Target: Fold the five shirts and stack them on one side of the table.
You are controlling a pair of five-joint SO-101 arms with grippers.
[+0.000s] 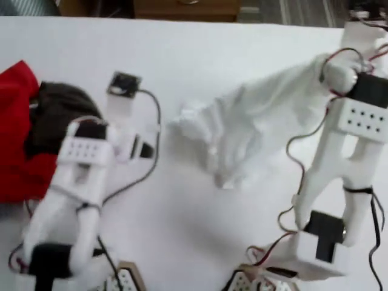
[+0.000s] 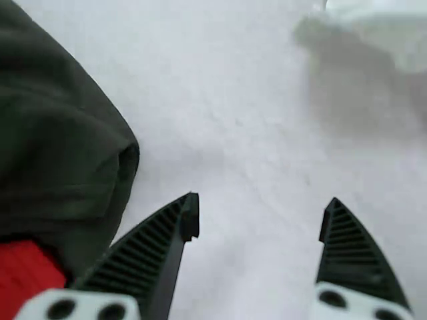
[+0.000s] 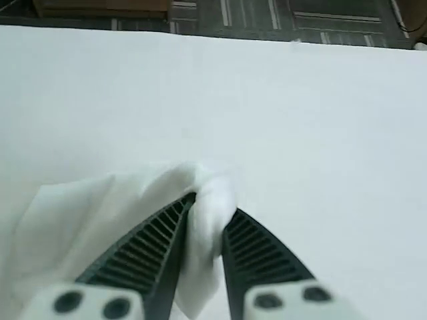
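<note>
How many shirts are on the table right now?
3. A crumpled white cloth shirt is mid-table, pinched by the right hand; a dark cloth shirt rests on a red cloth shirt near the left hand. Others may be hidden beneath.

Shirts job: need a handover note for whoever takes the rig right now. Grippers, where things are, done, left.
Left gripper: open, over bare table beside the dark shirt.
Right gripper: shut on a bunched end of the white shirt, toward the far right of the table; the rest trails crumpled to mid-table.
Done: dark shirt lies on the red shirt at the left edge; how neatly they are folded is hard to tell.
Left: spread, fold and stack the white shirt. I count three shirts here.
</note>
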